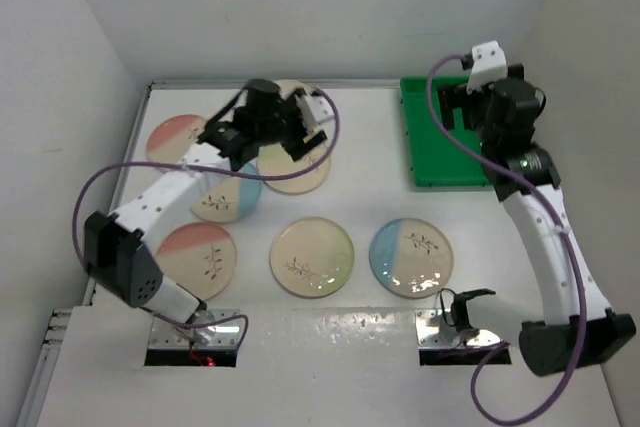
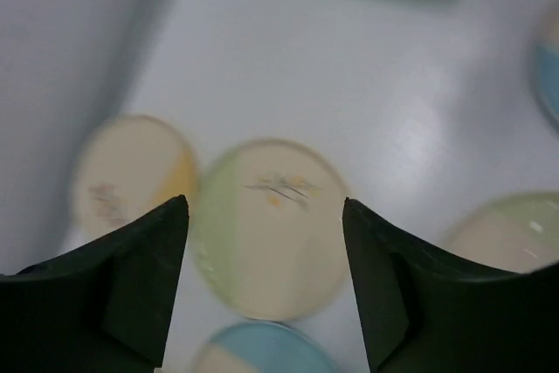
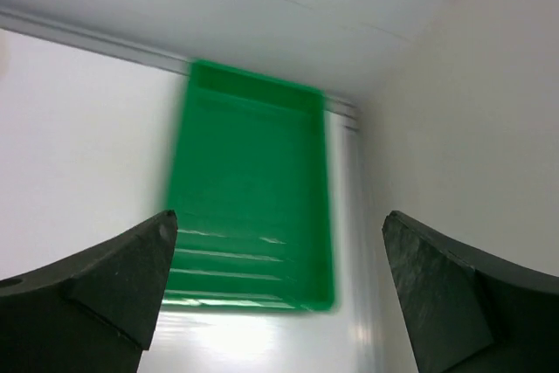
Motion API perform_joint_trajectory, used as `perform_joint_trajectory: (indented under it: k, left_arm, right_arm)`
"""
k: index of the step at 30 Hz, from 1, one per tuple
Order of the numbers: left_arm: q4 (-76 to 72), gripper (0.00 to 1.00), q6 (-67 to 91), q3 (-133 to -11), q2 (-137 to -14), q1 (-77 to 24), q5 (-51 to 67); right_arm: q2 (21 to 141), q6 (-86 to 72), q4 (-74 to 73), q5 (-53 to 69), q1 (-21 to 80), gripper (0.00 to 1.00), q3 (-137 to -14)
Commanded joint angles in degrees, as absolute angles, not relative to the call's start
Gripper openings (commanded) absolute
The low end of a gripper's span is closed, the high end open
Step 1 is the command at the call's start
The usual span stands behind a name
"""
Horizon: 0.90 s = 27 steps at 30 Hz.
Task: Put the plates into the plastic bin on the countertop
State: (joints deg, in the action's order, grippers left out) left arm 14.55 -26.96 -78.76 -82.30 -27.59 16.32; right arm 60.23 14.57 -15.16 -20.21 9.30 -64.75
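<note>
Countertop (image 1: pixel 368 192): carries all seven plates (image 1: pixel 312 257) counted from above. None in the plastic bin (image 1: pixel 420 147) yet, so task judged at its very start, with every plate left to move.
Left arm (image 1: pixel 160 202): reaches forward and across, wrist bent down over the far cluster of plates.
Right arm (image 1: pixel 548 237): stretched forward along the right wall, wrist tipped over the bin.
Bin: sits directly below and ahead of the right pincer (image 3: pixel 279 220), framed between its jaws. Looks empty, though blur softens the floor.
Plate in hand's reach: cream-and-green plate (image 2: pixel 262 251) lies flat straight beneath the left pincer (image 2: pixel 265 205), centred between its jaws.
Neighbours: yellow-edged plate (image 2: pixel 131 172) just left of that pincer, blue plate (image 2: pixel 262 351) on its wrist side, green-tinted plate (image 2: pixel 507 233) off to its right.
Left pincer: jaws spread wide, nothing gripped, hovers above the centred plate.
Right pincer: jaws fully apart, empty, hangs over the bin well apart from every plate.
</note>
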Motion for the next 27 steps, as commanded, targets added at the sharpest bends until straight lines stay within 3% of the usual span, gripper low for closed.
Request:
perform_joint_trajectory:
  k: [1, 2, 4, 6, 8, 10, 15, 22, 25, 27]
  left_arm:
    - [43.57, 0.7, -29.28, -78.84, -90.86, -31.89, 19.86]
    - [46.99, 0.44, -26.83, -78.84, -94.45, -33.56, 19.86]
    - [49.03, 0.35, -24.18, -77.7, -98.14, -34.1, 19.86]
    - [49.75, 0.43, -20.05, -75.59, -101.15, -34.1, 18.98]
    - [48.18, 0.5, -18.29, -73.14, -102.91, -32.97, 18.46]
    - [45.54, 0.56, -15.65, -71.38, -102.92, -31.12, 16.1]
    - [39.38, 0.57, -15.55, -68.03, -104.23, -29.18, 12.12]
    - [39.37, 0.46, -17.58, -61.7, -106.61, -31.37, 20.12]
    - [39.37, 0.32, -17.58, -63.1, -109.77, -31.38, 21.53]
    - [39.37, 0.16, -17.58, -63.63, -110.91, -30.85, 23.45]
  right_arm:
    - [65.83, -2.36, -32.52, -0.49, 7.22, 1.0, -76.11]
    - [66.53, -2.2, -29.65, 12.0, 6.95, 0.88, -73.24]
    - [68.46, -4.99, -29.01, 12.22, 9.22, 0.76, -71.46]
    - [71.7, -8.96, -32.77, 10.82, 14.58, 0.77, -70.75]
    - [72.07, -10.45, -32.62, 9.41, 19.91, 0.89, -66.92]
    - [70.93, -11.86, -30.16, 6.16, 24.14, 0.89, -62.0]
    - [69.87, -15.73, -23.48, 2.03, 31.28, 0.88, -52.31]
    - [74.34, -19.95, -17.06, 1.05, 34.89, 0.86, -47.64]
    - [78.83, -19.78, -16.87, 5.7, 34.72, 0.88, -48.95]
    - [82.95, -19.07, -17.05, 10.78, 34.19, 0.88, -49.65]
